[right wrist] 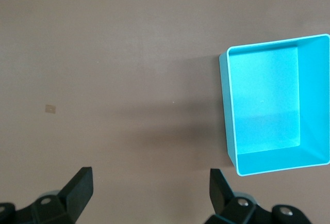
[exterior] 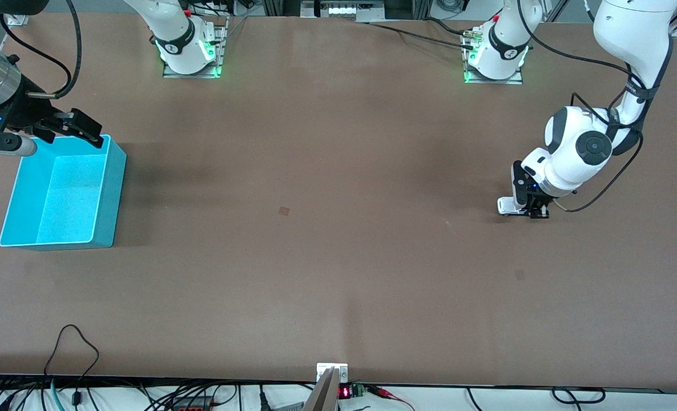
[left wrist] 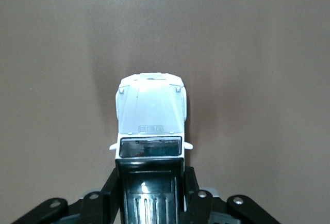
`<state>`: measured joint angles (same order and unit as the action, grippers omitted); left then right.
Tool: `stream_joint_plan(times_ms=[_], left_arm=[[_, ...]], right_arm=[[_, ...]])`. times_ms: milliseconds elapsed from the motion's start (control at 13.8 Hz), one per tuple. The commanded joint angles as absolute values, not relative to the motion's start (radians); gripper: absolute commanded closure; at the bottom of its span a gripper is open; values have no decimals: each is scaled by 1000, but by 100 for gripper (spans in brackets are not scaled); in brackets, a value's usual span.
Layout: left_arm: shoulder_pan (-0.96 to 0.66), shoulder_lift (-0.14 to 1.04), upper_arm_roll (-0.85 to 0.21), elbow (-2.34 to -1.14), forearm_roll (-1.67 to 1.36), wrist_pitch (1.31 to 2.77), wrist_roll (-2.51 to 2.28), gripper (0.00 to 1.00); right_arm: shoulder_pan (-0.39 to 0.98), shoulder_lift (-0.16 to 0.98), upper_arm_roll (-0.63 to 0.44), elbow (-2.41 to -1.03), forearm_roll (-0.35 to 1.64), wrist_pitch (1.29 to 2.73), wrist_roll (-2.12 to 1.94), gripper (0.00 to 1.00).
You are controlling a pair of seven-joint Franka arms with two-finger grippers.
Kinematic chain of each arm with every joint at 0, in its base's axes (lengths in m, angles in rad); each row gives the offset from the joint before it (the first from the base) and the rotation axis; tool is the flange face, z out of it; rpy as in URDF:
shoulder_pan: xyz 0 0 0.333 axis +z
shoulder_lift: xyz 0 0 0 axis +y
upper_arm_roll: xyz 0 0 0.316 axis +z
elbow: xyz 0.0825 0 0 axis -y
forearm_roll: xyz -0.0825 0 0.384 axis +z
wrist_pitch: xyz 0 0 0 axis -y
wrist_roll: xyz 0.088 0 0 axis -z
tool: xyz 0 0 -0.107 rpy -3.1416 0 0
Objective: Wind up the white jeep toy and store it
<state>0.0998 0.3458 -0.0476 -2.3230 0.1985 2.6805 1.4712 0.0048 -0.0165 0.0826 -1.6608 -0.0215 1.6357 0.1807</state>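
At the right of the front view, a little above mid-height, the left claw (exterior: pixel 530 210) is down at the counter (exterior: pixel 327 240), its fingers closed on the white jeep toy (exterior: pixel 507 206). In the left wrist view the white jeep toy (left wrist: pixel 151 118) sits on the brown surface with its black roof panel between the fingers (left wrist: pixel 193 195). At the upper left of the front view, the right claw (exterior: pixel 76 128) hangs open over the rim of the turquoise bin (exterior: pixel 110 194).
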Motion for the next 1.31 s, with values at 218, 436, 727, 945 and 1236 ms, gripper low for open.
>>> stream_joint_plan(times_ms=[218,436,727,945,1236], left_arm=[[267,471,-40,-2226,219,2678,1705,91],[395,520,-40,-2171,219,2678,1808,91],[488,526,-38,-2143,219,2677,1902,91],[528,546,-38,-2135,219,2678,1904,91],[529,555,-38,-2129,218,2678,1904,91]], right_arm=[[9,-15,81,-1655,-11,1624,184,0],[12,-12,81,-1654,-11,1624,184,0],[14,-12,81,-1655,-11,1624,184,0],[12,-11,81,-1654,-9,1624,184,0],[14,-11,81,-1654,-11,1626,184,0]])
